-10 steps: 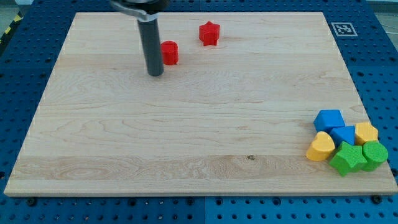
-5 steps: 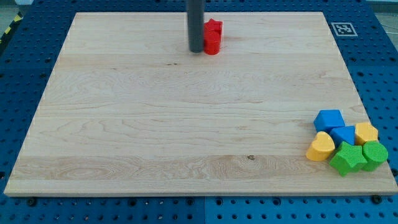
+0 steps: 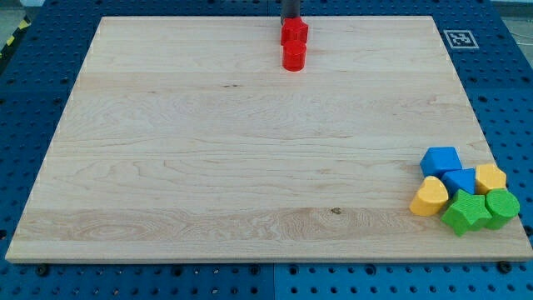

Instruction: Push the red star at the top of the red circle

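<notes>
Camera view: the red star (image 3: 293,32) sits near the top edge of the wooden counter (image 3: 166,167), a little to the right of centre, and the red circle (image 3: 293,56) lies directly below it in the view, the two touching or very nearly so. The dark rod comes down from the top of the frame, and the tip (image 3: 291,20) stands right at the star's upper edge, apparently in contact with it, though the star hides the very end. The star thus appears to sit where the task wants it, above the circle.

The star looks like a small, rigid, light block that should slide readily on the smooth wood. Being pointed, it will likely turn if pressed off-centre, so any further nudge is best aimed at the middle of a side.

This arm carries no jaws; nothing is grasped, and the rod can only press against a block's side.

Far off at the view's lower right is a cluster: two blue blocks (image 3: 440,159), a yellow heart (image 3: 430,197), another yellow block (image 3: 490,177), a green star (image 3: 465,213) and a green block (image 3: 502,207).
</notes>
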Tool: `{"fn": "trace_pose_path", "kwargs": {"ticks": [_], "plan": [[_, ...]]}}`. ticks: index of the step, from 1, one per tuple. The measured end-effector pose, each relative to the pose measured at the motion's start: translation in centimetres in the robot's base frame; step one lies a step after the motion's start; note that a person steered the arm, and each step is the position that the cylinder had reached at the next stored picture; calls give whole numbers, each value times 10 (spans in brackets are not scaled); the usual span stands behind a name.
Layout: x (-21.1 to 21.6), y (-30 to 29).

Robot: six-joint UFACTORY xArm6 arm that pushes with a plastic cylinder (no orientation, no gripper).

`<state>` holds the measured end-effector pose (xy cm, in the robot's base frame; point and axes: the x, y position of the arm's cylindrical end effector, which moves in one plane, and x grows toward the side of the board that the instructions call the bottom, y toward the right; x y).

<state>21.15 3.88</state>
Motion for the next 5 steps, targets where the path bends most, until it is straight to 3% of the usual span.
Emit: {"fn": "trace_pose_path", "kwargs": {"ticks": [5], "plan": [[151, -10]]}}
